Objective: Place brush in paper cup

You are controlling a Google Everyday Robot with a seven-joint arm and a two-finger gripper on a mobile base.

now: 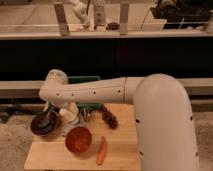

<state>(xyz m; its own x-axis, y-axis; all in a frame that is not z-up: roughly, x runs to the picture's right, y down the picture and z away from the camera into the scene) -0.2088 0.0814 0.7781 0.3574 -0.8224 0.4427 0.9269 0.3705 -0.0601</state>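
My gripper [66, 116] hangs below the arm's pale wrist, at the back left of the wooden table, right beside the purple bowl [44, 125]. A slim dark stick with a paler shaft, which looks like the brush [48, 115], leans in that bowl with its upper end toward the gripper. I cannot tell whether the gripper touches it. A pale tapered shape [71, 126] between the purple bowl and the orange bowl may be the paper cup. The wrist partly covers it.
An orange-red bowl [78, 139] stands at the front middle, with an orange carrot [102, 150] to its right. A dark red grape bunch [109, 118] lies behind them. A small cup [85, 114] and a green box [85, 80] are at the back. The table [120, 155] ends close on all sides.
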